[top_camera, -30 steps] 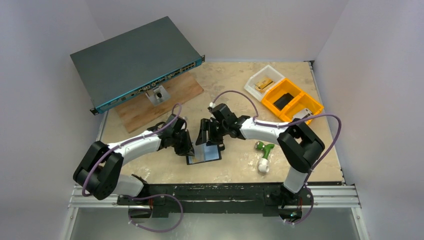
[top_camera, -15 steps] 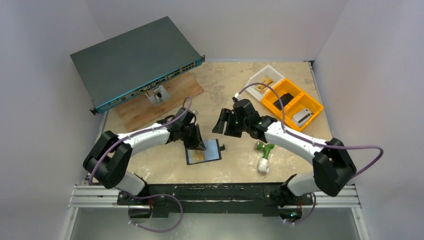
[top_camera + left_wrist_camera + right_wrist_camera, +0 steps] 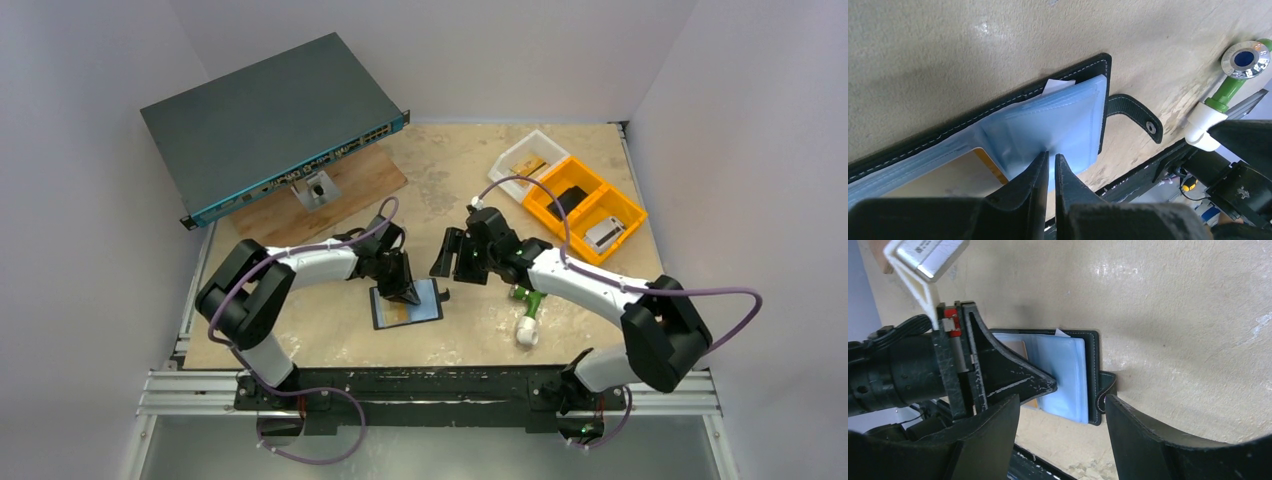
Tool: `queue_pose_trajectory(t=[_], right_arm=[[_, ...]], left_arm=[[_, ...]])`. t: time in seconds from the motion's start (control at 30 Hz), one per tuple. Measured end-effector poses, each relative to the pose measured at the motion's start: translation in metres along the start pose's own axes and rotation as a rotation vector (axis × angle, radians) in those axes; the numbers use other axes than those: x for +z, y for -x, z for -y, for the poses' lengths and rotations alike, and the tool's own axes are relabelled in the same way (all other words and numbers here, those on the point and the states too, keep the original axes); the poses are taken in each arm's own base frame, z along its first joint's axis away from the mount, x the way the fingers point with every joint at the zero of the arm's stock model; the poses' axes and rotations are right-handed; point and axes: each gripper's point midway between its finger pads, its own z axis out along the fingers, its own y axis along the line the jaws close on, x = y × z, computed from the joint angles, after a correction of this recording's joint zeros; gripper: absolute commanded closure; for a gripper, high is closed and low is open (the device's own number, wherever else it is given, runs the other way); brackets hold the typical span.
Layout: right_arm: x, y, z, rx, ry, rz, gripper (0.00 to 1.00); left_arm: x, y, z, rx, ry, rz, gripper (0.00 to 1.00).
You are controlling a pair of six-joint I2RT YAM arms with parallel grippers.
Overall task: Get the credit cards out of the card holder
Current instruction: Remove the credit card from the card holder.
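Left gripper [image 3: 1050, 159] stands nearly shut, its tips at the pale blue plastic sleeves of the open holder [image 3: 998, 107]; whether it pinches one I cannot tell. Right gripper [image 3: 1062, 402] hangs wide, holding nothing, just off the holder's strap side. Holder lies flat, strap [image 3: 1138, 117] flung out, a tan card [image 3: 948, 175] showing in its other half. Step in hand, I judge: getting purchase on the first card. Next move calls for sliding it out of the holder, while the right gripper pins the holder's black edge so it does not drag along.
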Motion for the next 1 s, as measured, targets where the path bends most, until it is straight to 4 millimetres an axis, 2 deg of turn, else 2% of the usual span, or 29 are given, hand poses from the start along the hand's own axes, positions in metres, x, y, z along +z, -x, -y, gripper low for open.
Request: queue_pose_trajectory(t=[0.13, 0.3, 0.4, 0.5, 0.6, 0.7, 0.87, 1.0], right_arm=[[0.007, -0.005, 0.005, 0.002, -0.018, -0.025, 0.38], [0.015, -0.011, 0.006, -0.002, -0.024, -0.055, 0.39], [0.020, -0.014, -0.007, -0.013, 0.009, -0.083, 0.39], [0.027, -0.018, -0.027, -0.035, 0.063, -0.108, 0.40], [0.037, -0.030, -0.042, -0.046, 0.115, -0.148, 0.43], [0.048, -0.046, -0.048, -0.045, 0.141, -0.201, 0.46], [0.061, -0.062, -0.048, -0.031, 0.153, -0.259, 0.48], [0.066, -0.064, -0.051, -0.021, 0.169, -0.268, 0.48]], left_arm=[[-0.006, -0.001, 0.002, 0.003, -0.001, 0.005, 0.89], [-0.036, 0.004, 0.012, 0.031, -0.015, 0.077, 0.89], [-0.060, 0.011, 0.011, 0.036, -0.040, 0.143, 0.89], [-0.074, 0.018, -0.010, -0.010, -0.017, 0.194, 0.91], [-0.075, 0.014, -0.035, -0.053, 0.033, 0.193, 0.93], [-0.071, 0.004, -0.048, -0.067, 0.066, 0.163, 0.95], [-0.066, -0.004, -0.057, -0.078, 0.085, 0.141, 0.98], [-0.063, -0.005, -0.060, -0.083, 0.093, 0.133, 0.99]])
